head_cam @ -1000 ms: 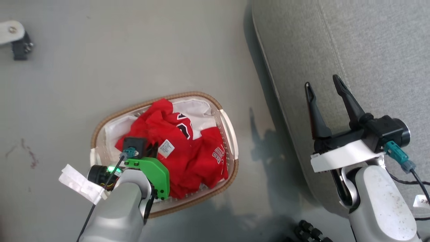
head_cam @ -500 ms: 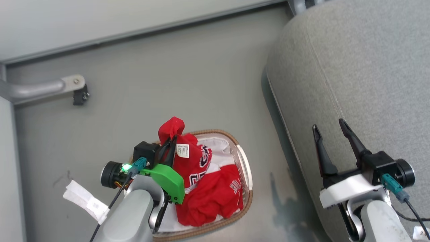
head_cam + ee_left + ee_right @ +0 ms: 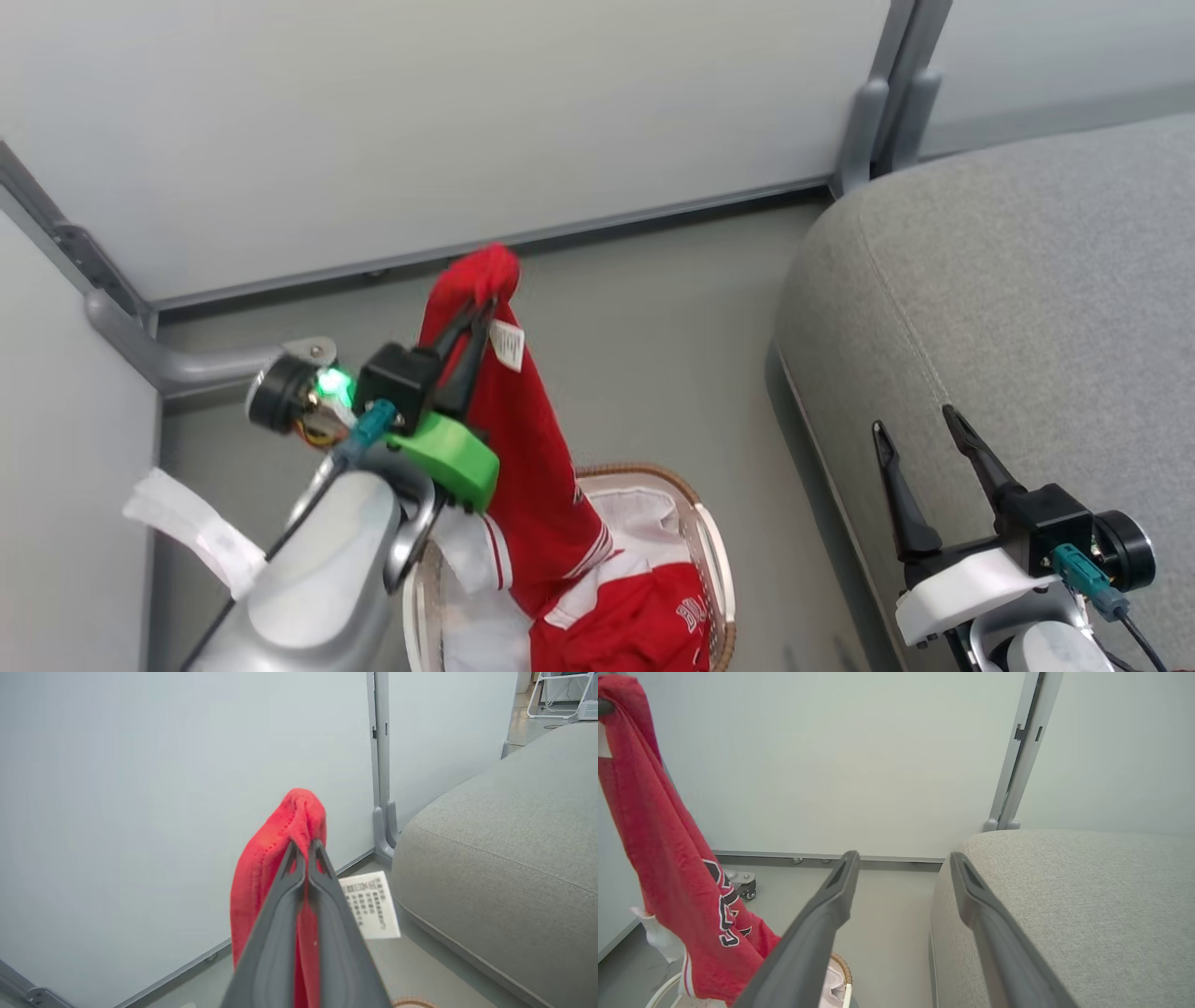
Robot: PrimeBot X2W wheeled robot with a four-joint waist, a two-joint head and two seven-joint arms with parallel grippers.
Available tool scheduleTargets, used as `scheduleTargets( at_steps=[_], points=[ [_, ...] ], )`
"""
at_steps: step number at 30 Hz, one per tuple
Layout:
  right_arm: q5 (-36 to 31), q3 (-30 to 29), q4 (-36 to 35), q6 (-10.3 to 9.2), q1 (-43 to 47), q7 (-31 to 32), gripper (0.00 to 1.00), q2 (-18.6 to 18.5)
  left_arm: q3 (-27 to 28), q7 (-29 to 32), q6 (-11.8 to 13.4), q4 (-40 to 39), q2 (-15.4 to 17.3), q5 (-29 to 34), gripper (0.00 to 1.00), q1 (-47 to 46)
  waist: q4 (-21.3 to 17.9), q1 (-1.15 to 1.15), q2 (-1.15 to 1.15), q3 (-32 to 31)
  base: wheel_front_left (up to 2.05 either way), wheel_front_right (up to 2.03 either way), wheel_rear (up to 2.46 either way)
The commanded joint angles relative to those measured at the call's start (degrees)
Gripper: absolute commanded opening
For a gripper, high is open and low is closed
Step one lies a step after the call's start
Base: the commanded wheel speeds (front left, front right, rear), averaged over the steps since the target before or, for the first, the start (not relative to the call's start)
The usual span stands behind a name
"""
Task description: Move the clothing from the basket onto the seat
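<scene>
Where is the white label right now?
In the head view, the white label sits beside the left tool, on the red clothing hanging into the basket.

Grey forearms; green bracket; teal connectors; dark end effector fingers

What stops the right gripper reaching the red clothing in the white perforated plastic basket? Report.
Probably reachable: the right gripper is open, only floor separates it from the basket, but the red garment in the left gripper hangs across.

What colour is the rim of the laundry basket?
The basket rim is woven brown, clearest in the head view.
</scene>
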Motion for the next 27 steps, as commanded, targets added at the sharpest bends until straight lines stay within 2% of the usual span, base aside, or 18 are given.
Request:
scheduleTargets(
  at_steps=[1, 17, 27],
  points=[
    [-0.23, 0.08, 0.06, -0.04, 0.78, -0.29, 1.0, -0.25, -0.14, -0.23, -0.35, -1.03, 0.8, 0.85, 0.0, -1.9, 1.52, 0.01, 0.0, -3.28, 0.0, 0.0, 0.0],
    [-1.05, 2.99, 0.19, -0.04, -1.56, -0.29, 1.0, -0.24, -3.17, 1.02, -1.71, -1.61, 3.5, 3.5, 0.0, -20.85, 1.34, 0.01, 0.0, -5.17, 0.0, 0.0, 0.0],
    [-2.93, 11.66, 1.9, -0.04, -7.54, -0.29, 1.0, -0.22, -6.24, 1.17, -1.91, -2.27, 1.81, 2.09, 0.0, -27.62, 1.95, 0.01, 0.0, -5.46, 0.0, 0.0, 0.0]
  ],
)
